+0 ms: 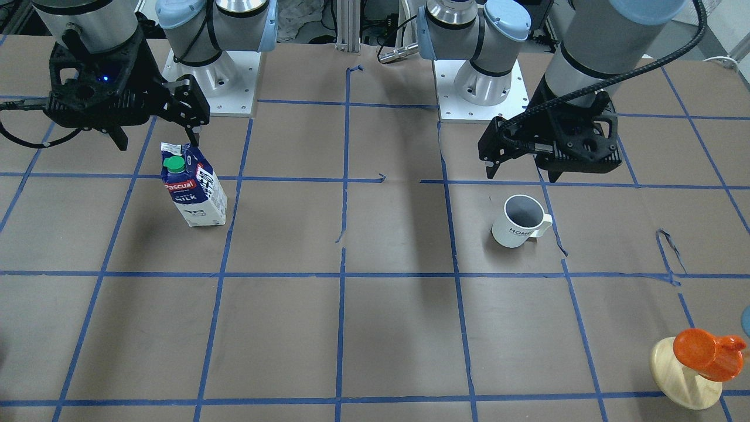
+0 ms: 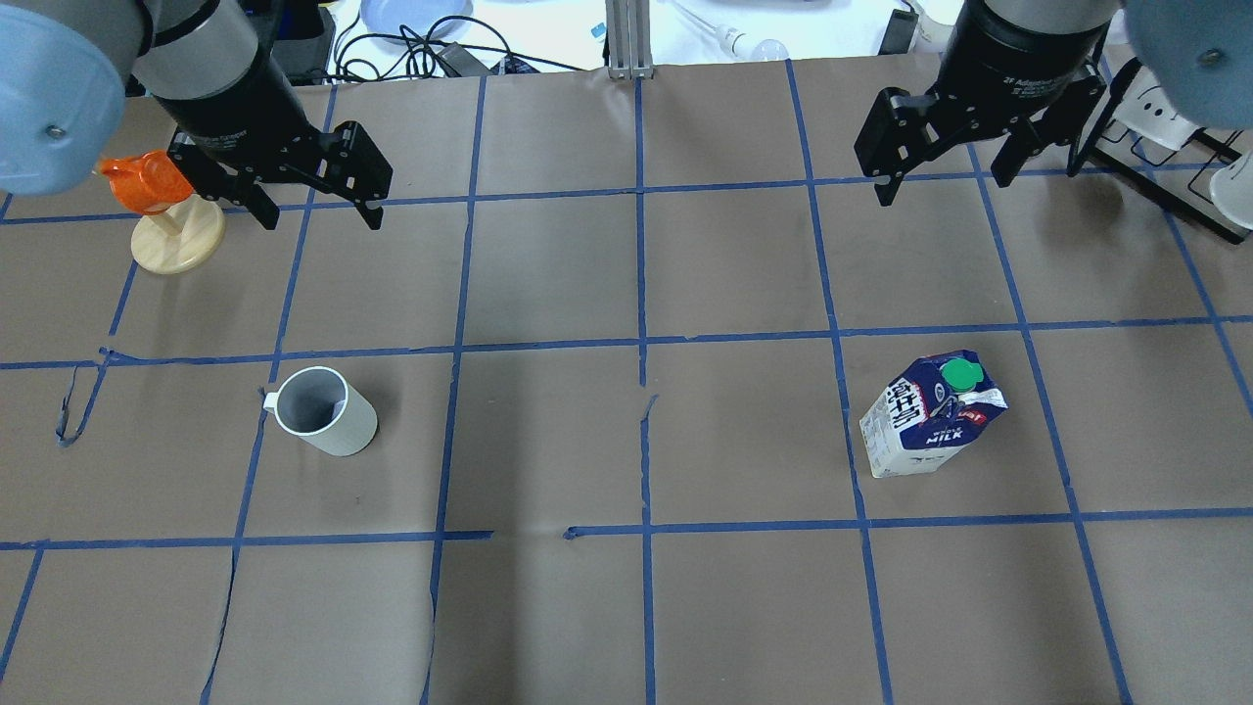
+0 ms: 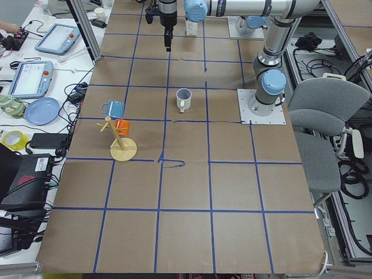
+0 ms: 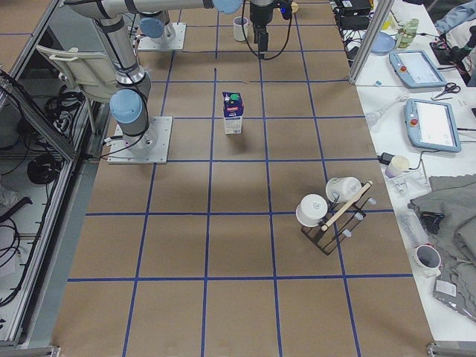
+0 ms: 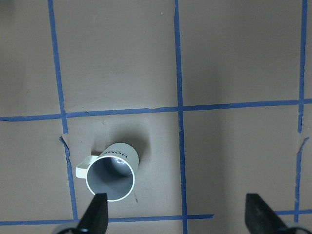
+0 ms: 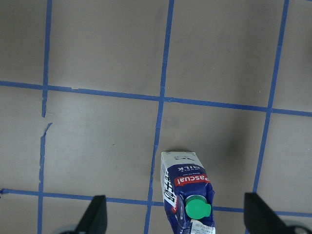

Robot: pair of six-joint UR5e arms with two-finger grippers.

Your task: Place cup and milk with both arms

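Brown paper-covered surface (image 2: 626, 607), ruled into squares by blue tape lines (image 2: 639, 245), with both manipulators raised above it. Grey metal left arm (image 2: 210, 73) with light-blue joint caps comes in on the robot's left, and the matching right arm (image 2: 1028, 39) on its right. Black two-finger left gripper (image 2: 321, 217): released, jaws spread wide, holding nothing, suspended clear of the surface. Black two-finger right gripper (image 2: 942, 186): likewise released and empty, suspended above the surface. Small gable-top milk carton (image 2: 930, 421), dark blue over white, with green round screw cap (image 2: 960, 373) and red label: upright on the robot's right half of the surface, just beside a tape line and apart from the right gripper; in the right wrist view it appears at the lower edge, between the two fingertips (image 6: 95, 214). White ceramic cup (image 2: 323, 411) with grey interior and side handle: upright, mouth up, on the robot's left half, handle toward the robot's left, well apart from the milk carton and untouched by the left gripper; in the left wrist view it lies close to one fingertip. Orange cup-like item (image 2: 147, 184) on a pale wooden stand (image 2: 178, 243): near the surface's far left corner.
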